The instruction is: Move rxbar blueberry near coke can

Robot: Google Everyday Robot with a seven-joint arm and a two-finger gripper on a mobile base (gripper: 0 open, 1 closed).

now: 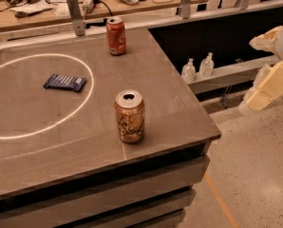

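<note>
The rxbar blueberry [64, 82], a flat dark blue bar, lies on the grey table [27, 141] at its left, just inside a white ring of light. The coke can [116, 35], red with a silver top, stands upright at the table's far edge, well behind and right of the bar. My gripper [267, 87] shows as cream-coloured parts at the right edge of the view, off the table, above the floor and far from both things.
A tan can with dark scribbled lettering [129, 116] stands upright near the table's front right. Two small pump bottles [198, 66] sit on a low shelf to the right. A cluttered wooden bench [46, 4] runs behind the table.
</note>
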